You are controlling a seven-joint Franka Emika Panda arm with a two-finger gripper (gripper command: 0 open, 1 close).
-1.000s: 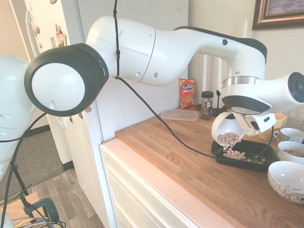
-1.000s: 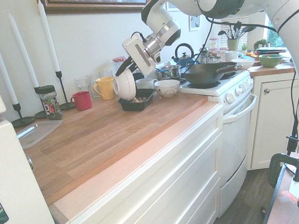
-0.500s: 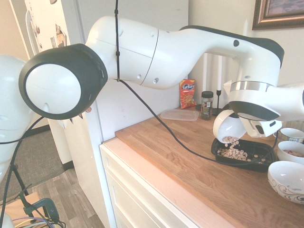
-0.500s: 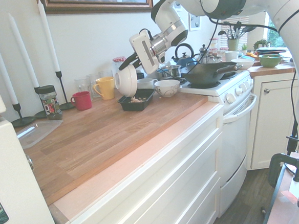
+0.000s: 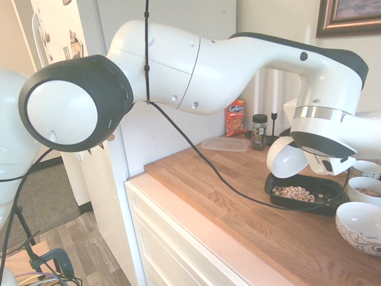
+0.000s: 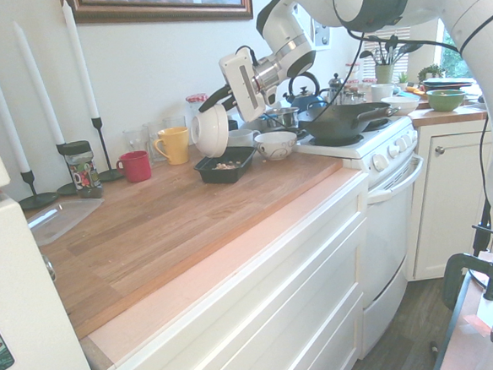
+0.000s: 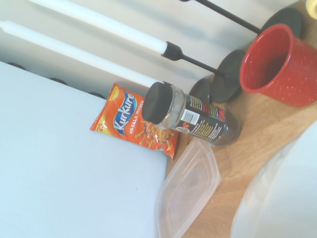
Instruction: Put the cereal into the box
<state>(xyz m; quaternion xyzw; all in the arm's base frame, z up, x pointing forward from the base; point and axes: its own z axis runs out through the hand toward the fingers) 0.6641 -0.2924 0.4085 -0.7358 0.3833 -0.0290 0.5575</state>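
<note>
Cereal lies in box; gripper pinching tipped white bowl above it

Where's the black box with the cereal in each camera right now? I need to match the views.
First exterior view: the box sits at right on the wooden counter, below the tipped white bowl.
Second exterior view: the box is at centre, left of the stove, under the same bowl.
Wrist view: not in it.
Shared landmark: the dark-lidded jar.
</note>
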